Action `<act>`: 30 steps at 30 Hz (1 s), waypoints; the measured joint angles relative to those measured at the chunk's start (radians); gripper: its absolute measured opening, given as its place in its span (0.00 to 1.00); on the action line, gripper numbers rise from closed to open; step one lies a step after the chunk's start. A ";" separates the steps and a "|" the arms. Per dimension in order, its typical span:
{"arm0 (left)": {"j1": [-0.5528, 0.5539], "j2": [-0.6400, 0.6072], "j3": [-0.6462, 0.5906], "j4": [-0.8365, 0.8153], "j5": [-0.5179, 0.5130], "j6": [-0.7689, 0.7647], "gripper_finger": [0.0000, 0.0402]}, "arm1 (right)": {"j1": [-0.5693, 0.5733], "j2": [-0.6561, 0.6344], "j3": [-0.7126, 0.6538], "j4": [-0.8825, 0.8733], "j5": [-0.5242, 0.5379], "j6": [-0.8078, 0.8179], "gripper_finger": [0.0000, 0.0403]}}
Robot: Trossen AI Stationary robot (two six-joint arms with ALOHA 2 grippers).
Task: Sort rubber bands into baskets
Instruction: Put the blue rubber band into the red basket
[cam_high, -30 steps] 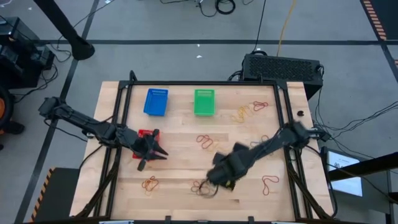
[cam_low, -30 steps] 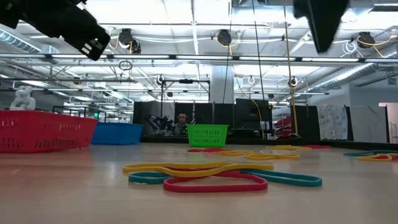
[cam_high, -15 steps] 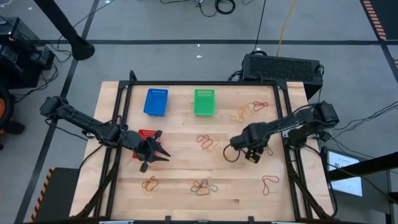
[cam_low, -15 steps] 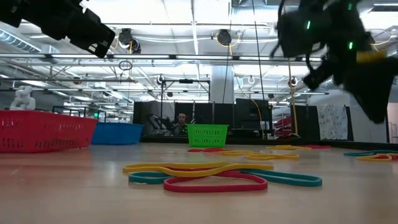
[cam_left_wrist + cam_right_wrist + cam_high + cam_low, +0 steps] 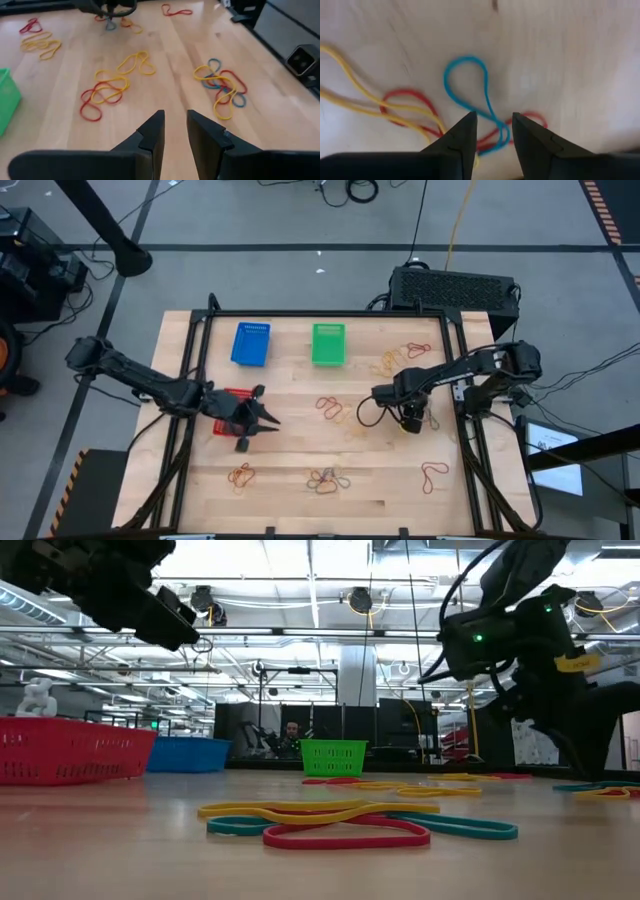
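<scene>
My right end effector [image 5: 492,131] points down over a blue rubber band [image 5: 470,95] tangled with red and yellow ones toward the desk's [image 5: 290,450] right edge, fingers slightly apart, gripping nothing. My left end effector [image 5: 175,131] hovers near the left edge beside the red basket [image 5: 232,398], fingers narrowly parted, empty. Blue basket [image 5: 251,344] and green basket [image 5: 328,344] sit along the far edge. The red basket is partly hidden under my arm.

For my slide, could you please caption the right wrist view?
Right hand, fingers slightly apart, over a blue rubber band.
</scene>
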 joint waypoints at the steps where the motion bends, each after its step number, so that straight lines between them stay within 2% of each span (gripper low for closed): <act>1: 0.005 -0.002 0.000 -0.011 0.000 0.000 0.22 | 0.000 0.005 -0.003 0.021 0.001 -0.023 0.29; 6: 0.032 -0.048 0.000 -0.138 -0.018 0.000 0.22 | 0.000 0.045 -0.007 0.038 0.006 -0.124 0.29; 10: 0.047 -0.098 0.000 -0.213 -0.048 0.000 0.22 | -0.001 0.094 -0.001 0.035 -0.031 -0.176 0.29; 14: 0.052 -0.152 0.000 -0.267 -0.050 0.000 0.22 | -0.003 0.126 0.001 0.029 -0.078 -0.220 0.21; 18: 0.052 -0.211 0.000 -0.314 -0.066 -0.001 0.22 | -0.016 0.126 0.009 0.007 -0.110 -0.184 0.06; 20: 0.052 -0.241 0.000 -0.326 -0.084 -0.001 0.22 | -0.024 0.121 0.029 -0.018 -0.116 -0.155 0.02; 30: 0.051 -0.401 -0.001 -0.406 -0.120 -0.002 0.22 | -0.029 0.105 0.253 -0.138 -0.104 -0.091 0.00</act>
